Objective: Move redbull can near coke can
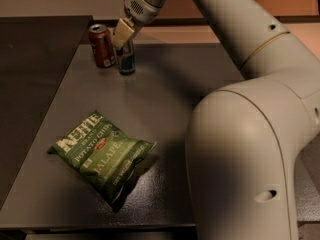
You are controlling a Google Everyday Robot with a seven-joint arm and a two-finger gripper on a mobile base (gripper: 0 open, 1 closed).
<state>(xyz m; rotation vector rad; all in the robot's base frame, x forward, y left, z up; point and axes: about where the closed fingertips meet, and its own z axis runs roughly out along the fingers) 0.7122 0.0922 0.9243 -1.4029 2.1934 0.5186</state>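
The redbull can (127, 61) stands just beside the coke can (102, 46), its top under the gripper (124, 33) — gripping it or not, I cannot tell.

Cream gripper (125, 33) over blue-silver redbull can (127, 61), dark red coke can (102, 46), green chip bag (102, 156) (white lettering), grey table (175, 99)

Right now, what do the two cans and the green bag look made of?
Coke can: painted metal, shiny silver rim. Redbull can, right beside it under the hand: likely metal, glossy blue. Chip bag: crinkled glossy plastic film, seemingly.
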